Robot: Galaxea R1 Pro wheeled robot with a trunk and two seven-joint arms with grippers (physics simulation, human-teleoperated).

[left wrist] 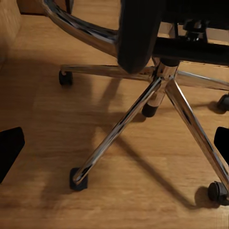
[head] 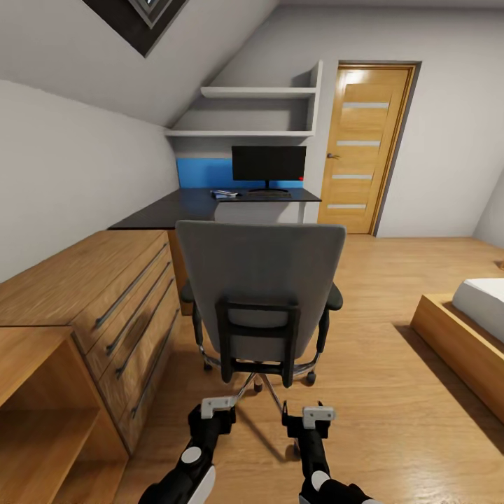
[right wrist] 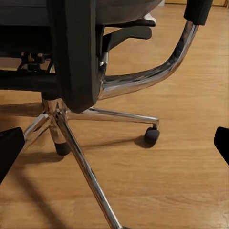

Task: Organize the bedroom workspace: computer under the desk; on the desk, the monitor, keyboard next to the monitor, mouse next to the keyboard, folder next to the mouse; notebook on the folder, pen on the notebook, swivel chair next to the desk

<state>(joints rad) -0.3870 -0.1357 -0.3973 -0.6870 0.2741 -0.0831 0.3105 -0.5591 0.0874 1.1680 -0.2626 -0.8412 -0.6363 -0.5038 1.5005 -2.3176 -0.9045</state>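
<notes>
The grey swivel chair (head: 260,280) stands right in front of me, its back towards me, so the seat and anything on it is hidden. Its chrome star base (left wrist: 143,102) and castors show in the left wrist view, and the base (right wrist: 71,138) and a chrome armrest support show in the right wrist view. Beyond the chair is the dark desk (head: 168,210) with the black monitor (head: 269,163), a dark keyboard (head: 264,195) before it and a small blue-white item (head: 224,193) to its left. My left gripper (head: 218,413) and right gripper (head: 313,420) hang open and empty just behind the chair base.
A wooden dresser (head: 105,294) and an open wooden shelf unit (head: 35,406) line the left wall. A wooden door (head: 364,147) is at the back right, and a bed frame (head: 462,343) at the right. Wall shelves (head: 259,112) hang above the desk. Bare floor lies between chair and bed.
</notes>
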